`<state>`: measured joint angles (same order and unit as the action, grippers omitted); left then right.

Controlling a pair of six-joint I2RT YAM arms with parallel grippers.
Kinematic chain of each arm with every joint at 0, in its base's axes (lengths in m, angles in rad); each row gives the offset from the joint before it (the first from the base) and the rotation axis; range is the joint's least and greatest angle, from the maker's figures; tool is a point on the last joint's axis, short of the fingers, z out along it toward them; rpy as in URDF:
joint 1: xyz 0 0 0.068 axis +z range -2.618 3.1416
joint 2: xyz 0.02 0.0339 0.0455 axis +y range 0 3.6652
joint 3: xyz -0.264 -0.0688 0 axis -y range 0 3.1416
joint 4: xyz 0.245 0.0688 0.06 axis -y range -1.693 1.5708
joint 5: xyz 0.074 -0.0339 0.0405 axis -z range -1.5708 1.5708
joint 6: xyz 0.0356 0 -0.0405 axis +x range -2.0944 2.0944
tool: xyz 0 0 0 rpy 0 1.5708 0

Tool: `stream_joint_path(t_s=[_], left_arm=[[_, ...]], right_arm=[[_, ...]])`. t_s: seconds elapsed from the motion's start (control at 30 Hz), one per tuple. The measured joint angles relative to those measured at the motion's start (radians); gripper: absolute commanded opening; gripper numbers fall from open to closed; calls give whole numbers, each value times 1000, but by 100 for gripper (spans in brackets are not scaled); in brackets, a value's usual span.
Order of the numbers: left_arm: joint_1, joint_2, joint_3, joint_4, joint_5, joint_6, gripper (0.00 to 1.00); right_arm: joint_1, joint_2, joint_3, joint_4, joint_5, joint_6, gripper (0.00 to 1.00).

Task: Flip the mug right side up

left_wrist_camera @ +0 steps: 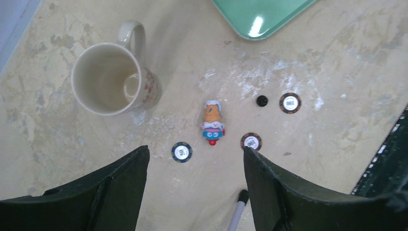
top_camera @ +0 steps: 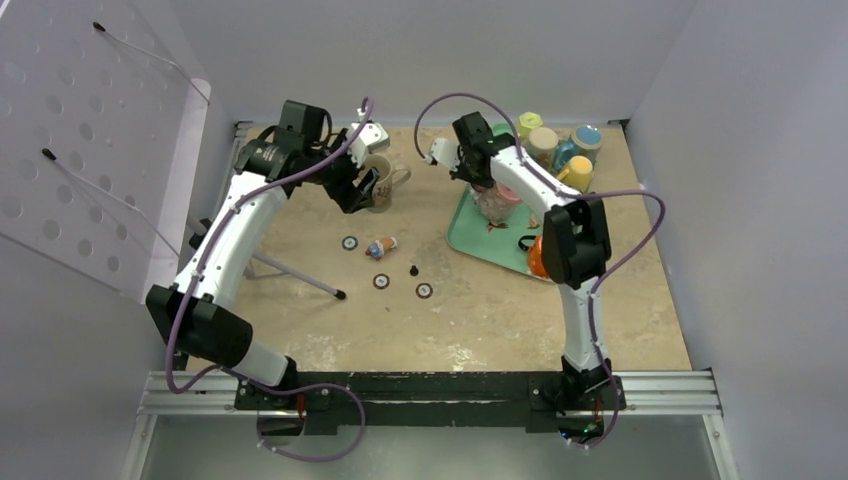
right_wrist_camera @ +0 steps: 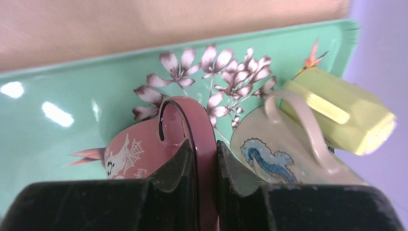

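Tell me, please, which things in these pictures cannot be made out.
Right wrist view: pink mug partly hidden behind the right hand; which way up it is, cannot tell.
Top view: orange mug mostly covered by the right arm.
Left wrist view: disc labels too small to read.

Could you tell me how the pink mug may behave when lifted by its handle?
Glossy and hard, the pink mug may pivot in the right gripper, which pinches only its thin handle. It could chip against the seahorse mug.
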<state>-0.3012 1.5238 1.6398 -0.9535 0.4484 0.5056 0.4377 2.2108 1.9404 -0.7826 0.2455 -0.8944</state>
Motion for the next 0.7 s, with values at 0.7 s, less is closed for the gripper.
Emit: stream_joint_path(t_s=[0.7], left_arm=[[-10, -119, -1, 201, 579, -394, 98]], right_arm=[[116, -1129, -985, 1208, -450, 908, 0]])
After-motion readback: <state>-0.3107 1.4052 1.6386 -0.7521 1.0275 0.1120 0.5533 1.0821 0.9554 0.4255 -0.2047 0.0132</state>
